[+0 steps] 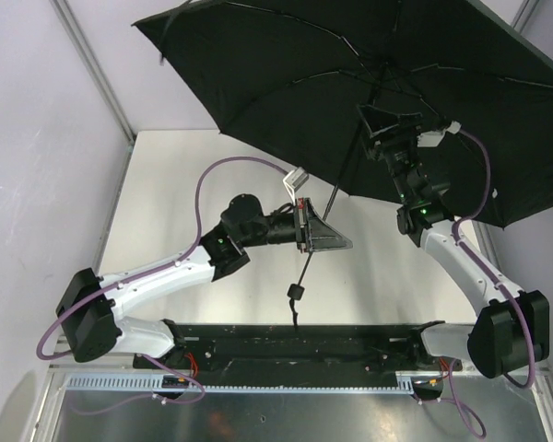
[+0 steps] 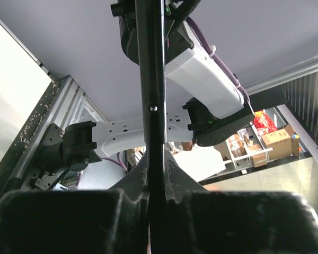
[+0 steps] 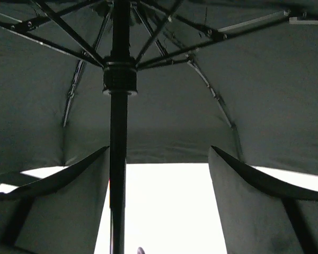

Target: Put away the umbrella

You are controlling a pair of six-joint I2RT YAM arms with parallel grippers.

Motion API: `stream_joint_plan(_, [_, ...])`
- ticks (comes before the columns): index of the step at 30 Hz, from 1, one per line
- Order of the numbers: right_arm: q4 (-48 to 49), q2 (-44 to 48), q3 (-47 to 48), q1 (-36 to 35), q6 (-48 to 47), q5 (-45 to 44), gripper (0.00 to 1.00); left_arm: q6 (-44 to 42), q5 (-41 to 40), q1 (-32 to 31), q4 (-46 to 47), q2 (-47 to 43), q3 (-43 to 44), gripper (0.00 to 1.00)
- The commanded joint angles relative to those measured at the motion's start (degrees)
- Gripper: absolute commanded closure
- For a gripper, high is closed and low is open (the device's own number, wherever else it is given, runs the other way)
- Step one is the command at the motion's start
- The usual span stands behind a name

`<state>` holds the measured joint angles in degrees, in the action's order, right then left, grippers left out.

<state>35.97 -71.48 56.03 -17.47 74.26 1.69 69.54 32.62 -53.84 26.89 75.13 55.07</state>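
Note:
The black umbrella (image 1: pixel 350 74) stands open, its canopy spread over the far right of the table. Its thin shaft (image 1: pixel 347 170) slants down to my left gripper (image 1: pixel 324 227), which is shut on the shaft's lower end. In the left wrist view the shaft (image 2: pixel 150 79) runs straight up from between the closed fingers (image 2: pixel 185 180). A wrist cord (image 1: pixel 297 291) dangles below the grip. My right gripper (image 1: pixel 383 117) is up under the canopy and open. In the right wrist view the shaft (image 3: pixel 118 159) lies just inside the left finger (image 3: pixel 69 211), below the runner (image 3: pixel 119 79) and ribs.
The white table (image 1: pixel 166 184) lies under both arms, with a pale wall and a metal post (image 1: pixel 101 83) on the left. A black base rail (image 1: pixel 295 341) runs along the near edge. The canopy overhangs the table's right side above the right arm (image 1: pixel 461 258).

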Motion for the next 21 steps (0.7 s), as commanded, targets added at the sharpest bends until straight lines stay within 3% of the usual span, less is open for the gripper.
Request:
stream_joint_plan(1, [4.5, -1.0, 4.4, 0.6, -3.0, -5.4, 0.24, -1.5, 0.3, -1.0, 8.2, -0.8, -0.2, 1.0])
stream_joint_plan(4, [3.7, -1.7, 6.3, 0.4, -5.6, -8.0, 0.28, -1.4, -0.3, -1.2, 8.2, -0.9, -1.2, 1.0])
stream_joint_plan(6, [-2.0, -1.6, 8.3, 0.1, -6.0, -12.2, 0.34, -1.3, -0.7, -1.4, 8.2, -1.0, -2.0, 1.0])
stream_joint_plan(10, [-3.6, -2.1, 10.0, 0.2, -6.0, -16.2, 0.36, -1.2, -1.2, -1.6, 8.1, -1.0, -3.0, 1.0])
stream_joint_plan(14, [-4.2, -3.9, 12.5, 1.6, -3.8, -16.2, 0.39, -1.1, -0.8, -2.0, 8.1, -0.6, -3.2, 1.0])
stream_joint_plan(21, [-7.9, -6.9, 17.1, 3.6, -2.7, -11.4, 0.6, -1.0, -0.7, -2.2, 8.1, -0.8, -3.7, 1.0])
